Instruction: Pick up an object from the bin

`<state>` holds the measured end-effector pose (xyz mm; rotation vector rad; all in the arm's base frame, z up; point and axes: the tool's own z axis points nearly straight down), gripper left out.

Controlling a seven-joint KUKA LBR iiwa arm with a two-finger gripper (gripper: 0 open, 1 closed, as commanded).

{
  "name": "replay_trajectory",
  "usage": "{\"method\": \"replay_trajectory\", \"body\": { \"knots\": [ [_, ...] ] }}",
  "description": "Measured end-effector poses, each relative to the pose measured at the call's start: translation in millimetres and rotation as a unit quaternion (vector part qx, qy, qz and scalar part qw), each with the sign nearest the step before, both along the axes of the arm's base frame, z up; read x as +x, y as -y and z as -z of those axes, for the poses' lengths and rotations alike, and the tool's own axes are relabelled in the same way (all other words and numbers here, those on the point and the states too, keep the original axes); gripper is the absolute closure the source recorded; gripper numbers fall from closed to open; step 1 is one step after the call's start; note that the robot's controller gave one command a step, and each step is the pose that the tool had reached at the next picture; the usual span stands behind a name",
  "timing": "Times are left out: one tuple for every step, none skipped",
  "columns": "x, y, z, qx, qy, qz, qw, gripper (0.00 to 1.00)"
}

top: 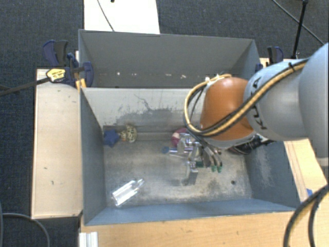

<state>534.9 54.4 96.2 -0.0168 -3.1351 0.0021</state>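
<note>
Pink thing [180, 136] near jaws, clear bottle [127, 191] apart

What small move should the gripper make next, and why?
Probably shift a little toward the back wall, over the pink thing. The gripper hangs low above bare floor of the bin, seemingly with nothing under it; the pink thing lies nearest, just behind it, while the clear bottle lies farther, at the front left.

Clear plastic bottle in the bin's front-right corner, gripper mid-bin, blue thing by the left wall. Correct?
No. The clear plastic bottle lies near the front-left corner of the bin, not the front-right; the camera view shows it. The gripper is mid-bin and the blue thing is by the left wall.
</note>
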Motion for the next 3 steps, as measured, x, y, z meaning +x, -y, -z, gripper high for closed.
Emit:
{"method": "replay_trajectory", "body": {
  "knots": [
    [58.9, 1.7, 12.1, 0.001, 0.0064, -0.055, 0.9985, 0.00],
    [52.7, -1.0, 14.1, 0.003, -0.0059, -0.054, 0.9985, 1.00],
    [57.0, 0.7, 12.0, 0.002, 0.0038, -0.052, 0.9986, 0.00]
  ]
}}
